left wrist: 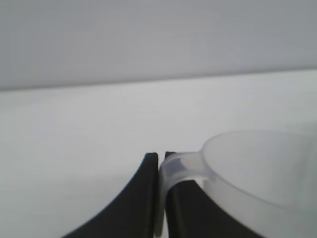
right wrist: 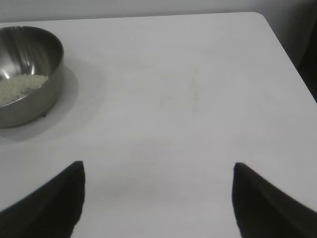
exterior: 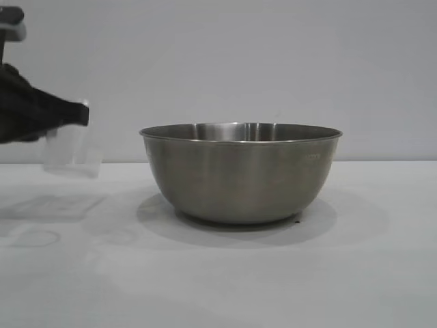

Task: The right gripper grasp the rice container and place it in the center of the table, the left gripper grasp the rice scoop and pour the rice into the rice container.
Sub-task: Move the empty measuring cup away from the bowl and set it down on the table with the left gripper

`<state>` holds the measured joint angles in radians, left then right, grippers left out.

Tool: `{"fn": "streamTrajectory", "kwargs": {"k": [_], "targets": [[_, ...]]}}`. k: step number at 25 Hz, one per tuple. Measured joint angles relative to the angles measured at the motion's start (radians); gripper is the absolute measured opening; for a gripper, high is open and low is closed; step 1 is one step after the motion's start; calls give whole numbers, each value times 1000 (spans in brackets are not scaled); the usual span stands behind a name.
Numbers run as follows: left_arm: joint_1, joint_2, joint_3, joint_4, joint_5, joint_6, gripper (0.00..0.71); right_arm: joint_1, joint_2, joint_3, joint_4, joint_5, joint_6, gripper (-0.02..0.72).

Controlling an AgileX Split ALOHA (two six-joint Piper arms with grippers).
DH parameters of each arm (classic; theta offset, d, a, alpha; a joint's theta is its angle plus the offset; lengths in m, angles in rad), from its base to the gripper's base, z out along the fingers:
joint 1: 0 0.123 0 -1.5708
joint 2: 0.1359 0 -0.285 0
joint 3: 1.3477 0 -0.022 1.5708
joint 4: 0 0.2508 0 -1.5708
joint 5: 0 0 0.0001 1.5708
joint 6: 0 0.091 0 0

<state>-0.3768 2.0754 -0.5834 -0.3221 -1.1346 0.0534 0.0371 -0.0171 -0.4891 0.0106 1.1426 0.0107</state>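
Bowl (exterior: 240,174) stands upright on the white worktop (exterior: 218,273), about at its middle in the exterior view, with its shadow spread around its base. Rice (right wrist: 17,88) lies in a small white heap at the bottom of the bowl, seen from the right wrist view. Left gripper (exterior: 75,115) hangs at the left edge of the exterior view, above the worktop and well apart from the bowl. Its fingers (left wrist: 143,198) are closed on the loop handle of the scoop (exterior: 68,152), which hangs clear of the worktop, tilted slightly. No grains can be made out in the scoop. Right gripper (right wrist: 158,198) hovers over bare worktop, away from the bowl, its fingers (right wrist: 54,203) spread wide apart with nothing between them.
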Motion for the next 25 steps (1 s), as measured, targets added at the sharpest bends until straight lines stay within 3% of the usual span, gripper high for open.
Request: {"fn": "streamTrajectory", "kwargs": {"k": [7, 8, 9, 14, 19, 20, 25], "targets": [[0, 45, -17, 0, -2, -1, 0, 0, 0, 0, 0, 0, 0, 553], [0, 46, -17, 0, -2, -1, 50, 0, 0, 0, 0, 0, 0, 553], [0, 49, -17, 0, -2, -1, 50, 0, 0, 0, 0, 0, 0, 553], [0, 52, -17, 0, -2, -1, 275, 0, 0, 0, 0, 0, 0, 553], [0, 52, -3, 0, -2, -1, 274, 0, 0, 0, 0, 0, 0, 553], [0, 52, 10, 0, -2, -1, 315, 0, 0, 0, 0, 0, 0, 553], [0, 46, 98, 13, -2, -3, 296, 0, 0, 0, 1, 0, 0, 553]]}}
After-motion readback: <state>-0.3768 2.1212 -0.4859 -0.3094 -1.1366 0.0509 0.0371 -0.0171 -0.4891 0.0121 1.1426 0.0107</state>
